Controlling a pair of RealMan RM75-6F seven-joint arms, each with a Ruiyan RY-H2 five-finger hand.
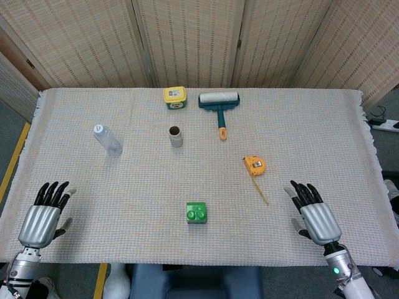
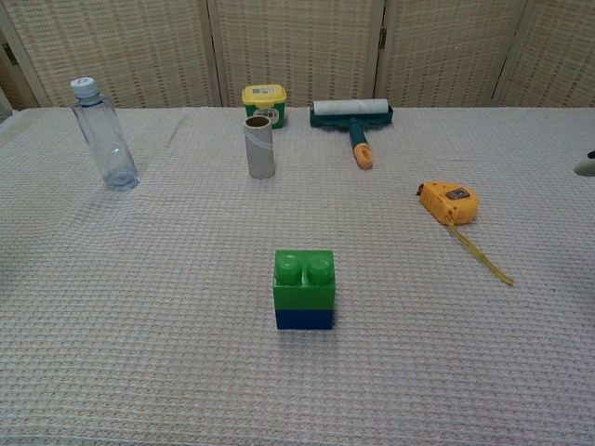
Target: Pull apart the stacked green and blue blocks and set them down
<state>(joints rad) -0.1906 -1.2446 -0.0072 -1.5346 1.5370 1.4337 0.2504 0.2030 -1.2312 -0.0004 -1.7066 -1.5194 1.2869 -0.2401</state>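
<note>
A green block [image 2: 304,278] sits stacked on a blue block [image 2: 304,319] near the table's front middle; from the head view only the green block [image 1: 197,212] shows. My left hand [image 1: 45,212] hovers at the front left corner, fingers spread, holding nothing. My right hand [image 1: 315,213] hovers at the front right, fingers apart, also holding nothing. Both hands are far to either side of the stack. Only a fingertip of my right hand shows in the chest view.
A clear bottle [image 1: 108,139] stands at the left, a cardboard tube [image 1: 176,136] and a yellow-lidded tub [image 1: 175,97] at the back middle. A lint roller [image 1: 219,103] lies beside the tub. An orange tape measure [image 1: 254,165] lies right of centre on the woven cloth [image 1: 124,187].
</note>
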